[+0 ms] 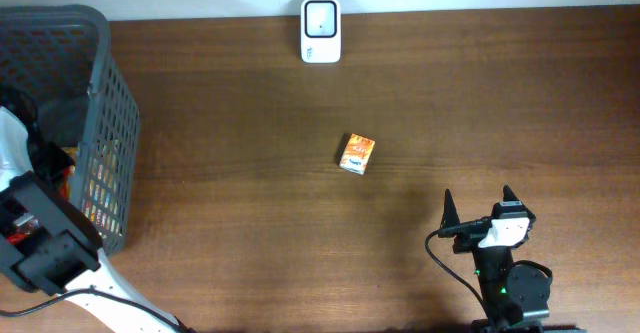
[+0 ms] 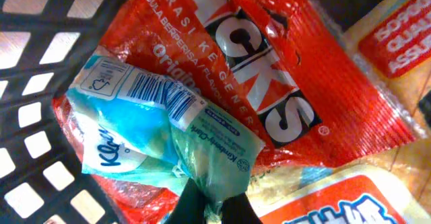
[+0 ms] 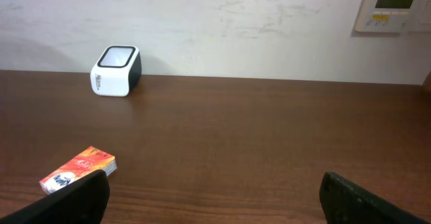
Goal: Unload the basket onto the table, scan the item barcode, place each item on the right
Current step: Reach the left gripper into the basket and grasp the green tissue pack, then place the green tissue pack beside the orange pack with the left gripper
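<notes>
Broadly, from biggest to least, as it stood before me: one brown wooden table. One dark mesh basket at its left end, holding a heap of packaged goods. Two arms: the left arm was bent over and down into the basket, while the right was parked at the near right edge, well apart from everything. One red snack bag lay across the basket's contents, with yellow packets beside and beneath it. One white barcode scanner sat at the far edge of the table, about the middle, window facing up. One small orange box lay flat on the open table between the scanner and the right arm, touched by nothing. One pale blue tissue packet, the item in hand, rested on the red bag inside the basket, its barcode on a white label on the upper face. The left gripper was pinched fully together on the twisted tail of that packet's wrapper. The right gripper stood spread wide with nothing between its fingers. Step in hand, by my reckoning: picking the item out of the basket, grip made, lift not yet begun. The next move would call for raising the packet clear of the mesh wall, carrying it to the scanner, and turning the labelled face toward the window. Held by a thin tail of film, it could well swing or slip.
</notes>
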You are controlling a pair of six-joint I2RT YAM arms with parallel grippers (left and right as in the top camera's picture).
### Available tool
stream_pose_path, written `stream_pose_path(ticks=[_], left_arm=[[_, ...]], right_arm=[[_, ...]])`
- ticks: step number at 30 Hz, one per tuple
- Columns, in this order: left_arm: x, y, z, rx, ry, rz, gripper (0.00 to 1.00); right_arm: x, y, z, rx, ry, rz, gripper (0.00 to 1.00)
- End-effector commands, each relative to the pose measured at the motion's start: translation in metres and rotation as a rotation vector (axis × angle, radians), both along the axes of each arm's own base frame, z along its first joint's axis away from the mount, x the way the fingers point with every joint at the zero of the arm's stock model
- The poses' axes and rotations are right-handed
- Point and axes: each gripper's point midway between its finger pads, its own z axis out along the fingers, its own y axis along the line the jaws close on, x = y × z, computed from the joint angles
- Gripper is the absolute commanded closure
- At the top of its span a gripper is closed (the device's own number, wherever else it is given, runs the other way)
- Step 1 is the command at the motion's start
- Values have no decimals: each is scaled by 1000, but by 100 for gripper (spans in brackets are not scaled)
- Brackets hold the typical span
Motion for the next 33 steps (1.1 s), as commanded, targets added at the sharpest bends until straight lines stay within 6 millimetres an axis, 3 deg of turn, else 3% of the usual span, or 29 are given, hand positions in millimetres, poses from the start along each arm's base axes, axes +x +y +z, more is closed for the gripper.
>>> stream_pose_path(ticks=[1,5,8,10,12,14,15,17,18,20,22,24,26,27,30,33], left_arm=[[4,2,21,-8,-18,5,100],[42,-16,96,-61,-260,-23,100],[64,-25,214,33,-578,-83,100],[71,-52,284,30,-804,-164,100],[65,-103,354,-18,-1024,-297,100],[50,-153,403,-21,-1151,-421,100],[42,-186,421,-31,-1194,-498,100],[36,-242,434,-94,-1227,-638,100],[37,-287,432,-157,-1212,-790,100],[41,-349,412,-253,-1131,-1022,100],[44,-400,373,-320,-981,-1199,100],[52,-441,313,-352,-762,-1289,100],[59,-466,258,-340,-581,-1334,100],[61,-484,215,-343,-452,-1364,100],[62,-517,141,-386,-269,-1409,100],[73,-523,61,-289,-78,-1398,100]], right_arm=[[0,-1,-3,4,3,-5,2],[0,-1,-3,4,3,-5,1],[0,-1,-3,4,3,-5,2],[0,-1,-3,4,3,-5,2],[0,-1,-3,4,3,-5,2],[0,-1,-3,4,3,-5,2],[0,-1,-3,4,3,-5,1],[0,-1,-3,4,3,-5,1],[0,-1,-3,4,3,-5,2],[0,-1,-3,4,3,-5,1],[0,-1,-3,4,3,-5,2],[0,-1,-3,4,3,-6,2],[0,-1,-3,4,3,-5,2],[0,-1,-3,4,3,-6,2],[0,-1,-3,4,3,-5,2],[0,-1,-3,4,3,-5,2]])
